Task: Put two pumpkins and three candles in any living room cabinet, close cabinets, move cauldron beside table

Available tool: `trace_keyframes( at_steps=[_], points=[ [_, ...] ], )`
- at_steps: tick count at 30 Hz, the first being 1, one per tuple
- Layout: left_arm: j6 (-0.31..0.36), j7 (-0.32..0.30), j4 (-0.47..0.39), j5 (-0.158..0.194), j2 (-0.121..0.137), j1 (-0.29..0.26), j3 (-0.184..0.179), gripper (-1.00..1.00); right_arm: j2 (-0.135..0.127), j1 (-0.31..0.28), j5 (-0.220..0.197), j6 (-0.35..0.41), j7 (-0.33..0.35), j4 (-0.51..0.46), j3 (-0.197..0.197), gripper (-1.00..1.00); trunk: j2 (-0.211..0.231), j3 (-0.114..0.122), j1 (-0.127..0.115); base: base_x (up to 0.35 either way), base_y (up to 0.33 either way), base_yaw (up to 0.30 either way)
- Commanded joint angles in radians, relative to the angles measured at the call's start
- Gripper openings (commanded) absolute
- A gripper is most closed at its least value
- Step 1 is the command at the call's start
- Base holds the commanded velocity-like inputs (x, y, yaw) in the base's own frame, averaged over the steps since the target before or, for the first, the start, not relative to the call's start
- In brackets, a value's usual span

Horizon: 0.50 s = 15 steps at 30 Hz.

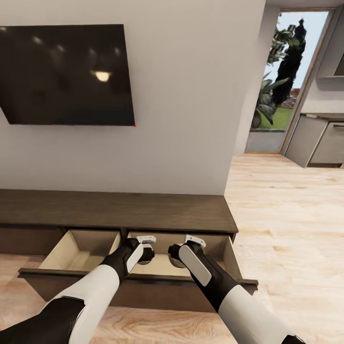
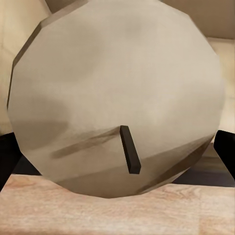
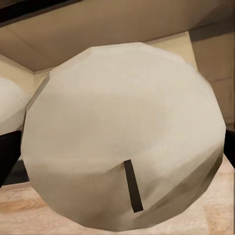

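Head view looks down on a long, low, dark brown cabinet (image 1: 119, 210) standing against a pale wall, with a black wall screen (image 1: 67, 74) hanging above it. Light wood floor (image 1: 286, 215) runs to the right toward a glass door (image 1: 291, 81) with greenery outside and grey kitchen units (image 1: 320, 141) beside it. Two drawers of the cabinet stand pulled out side by side, their insides pale beige; the left drawer (image 1: 79, 251) shows only its bare beige bottom, and both arms reach into the right drawer (image 1: 220, 248).

Two candles can be counted, one at each end effector. The left end effector (image 1: 145, 253) holds a pale grey-beige candle (image 2: 117, 98); in the left wrist view dark fingers (image 2: 9, 156) sit against both of its sides, and its flat top with a short dark wick faces the camera. The right end effector (image 1: 176, 253) grips the other candle (image 3: 125, 137) in the same way, a dark finger (image 3: 9, 154) showing at its edge, with drawer wall behind. In that view a rounded pale shape, perhaps the first candle, sits just beside it at the frame edge.
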Motion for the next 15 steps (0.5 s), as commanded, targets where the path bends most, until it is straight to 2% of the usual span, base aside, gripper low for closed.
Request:
trace_keyframes(
  at_steps=[1, 5, 11, 15],
  points=[
    [0.000, 0.000, 0.000, -0.001, 0.000, 0.000, 0.000, -1.00, 0.000, 0.000, 0.000, -0.003, 0.000, 0.000, 0.000, -1.00, -0.007, -0.003, 0.004, 0.000, 0.000, 0.000],
    [0.000, 0.000, 0.000, -0.001, 0.000, 0.000, 0.000, -1.00, 0.000, 0.000, 0.004, -0.002, 0.000, 0.000, 0.000, -1.00, -0.035, -0.016, 0.019, 0.000, 0.000, 0.000],
    [0.000, 0.000, 0.000, -0.001, 0.000, 0.000, 0.000, -1.00, 0.000, 0.000, 0.004, -0.001, 0.000, 0.000, 0.001, -1.00, -0.035, -0.016, 0.019, 0.001, 0.000, 0.000],
    [0.001, 0.000, 0.000, -0.001, 0.000, 0.000, -0.001, -1.00, 0.000, 0.000, 0.004, -0.001, 0.000, 0.000, 0.001, -1.00, -0.035, -0.016, 0.019, 0.136, 0.052, 0.000]
  ],
)
